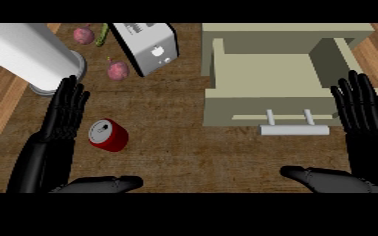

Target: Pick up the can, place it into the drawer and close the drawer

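Item one, my left hand (65, 111): fingers straight and spread, thumb out low, holding nothing, standing just beside the can on its left. Item two, the can (108, 135): red, silver top with pull-tab facing up and tilted toward me, resting on the brown counter (184, 140), apart from my fingers as far as I can tell. Item three, the drawer (269, 77): cream, pulled open, nothing visible inside, its front panel carrying a pale bar handle (294, 129); it sits well apart from the can, across the counter to the right. Item four, my right hand (357, 111): fingers straight, holding nothing, just beside the drawer's right front corner. Sundries at the far left: a toaster (148, 45), two reddish-purple vegetables (117, 70), a green one between them, a large white cylinder (37, 55). Step in hand, by my judgement: the pick-up, not yet begun. Next move calls for my left hand to shift right and curl round the can's side, then carry it over the drawer's front wall before any closing push.
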Motion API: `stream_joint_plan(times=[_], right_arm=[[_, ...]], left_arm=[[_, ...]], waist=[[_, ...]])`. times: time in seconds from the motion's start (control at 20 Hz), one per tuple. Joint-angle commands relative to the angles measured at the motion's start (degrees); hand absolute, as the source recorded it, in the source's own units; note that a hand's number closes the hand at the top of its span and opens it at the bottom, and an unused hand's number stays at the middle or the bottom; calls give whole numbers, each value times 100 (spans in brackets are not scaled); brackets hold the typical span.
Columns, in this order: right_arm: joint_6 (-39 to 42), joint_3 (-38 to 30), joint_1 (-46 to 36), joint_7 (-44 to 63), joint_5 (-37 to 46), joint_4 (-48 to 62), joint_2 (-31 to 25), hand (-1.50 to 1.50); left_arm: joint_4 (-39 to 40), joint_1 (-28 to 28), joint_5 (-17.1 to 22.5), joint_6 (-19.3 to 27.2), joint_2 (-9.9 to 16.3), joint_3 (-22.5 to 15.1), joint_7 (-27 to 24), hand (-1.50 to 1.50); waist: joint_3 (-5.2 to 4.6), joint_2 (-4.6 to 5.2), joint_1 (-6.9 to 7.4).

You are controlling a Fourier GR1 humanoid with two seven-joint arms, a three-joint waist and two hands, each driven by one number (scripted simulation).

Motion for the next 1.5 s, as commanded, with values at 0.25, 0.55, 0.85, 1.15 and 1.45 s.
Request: stream_joint_plan(times=[0.25, 0.55, 0.85, 1.15, 1.45], right_arm=[[379, -398, 779, -445, -353, 19, -54, -150], [249, -54, 797, -376, 50, -157, 187, -150], [780, -762, 964, -556, -696, 17, -92, -150], [798, -811, 1042, -567, -543, -177, -18, -150], [1000, -986, 1161, -733, -537, 25, -3, -150]], left_arm=[[-929, 434, -142, -12, 10, -205, 1038, -150], [-822, 381, 111, 13, 37, 244, 1097, -150], [-321, 136, -100, 232, -82, 281, 898, -150], [436, 440, 384, -10, -61, 596, -102, -150], [1239, 88, 233, 155, -146, 603, -476, -150]], waist=[[-3, -3, 15], [-6, 1, 17], [-5, 4, 5], [-7, 4, 10], [-7, 5, 7]])
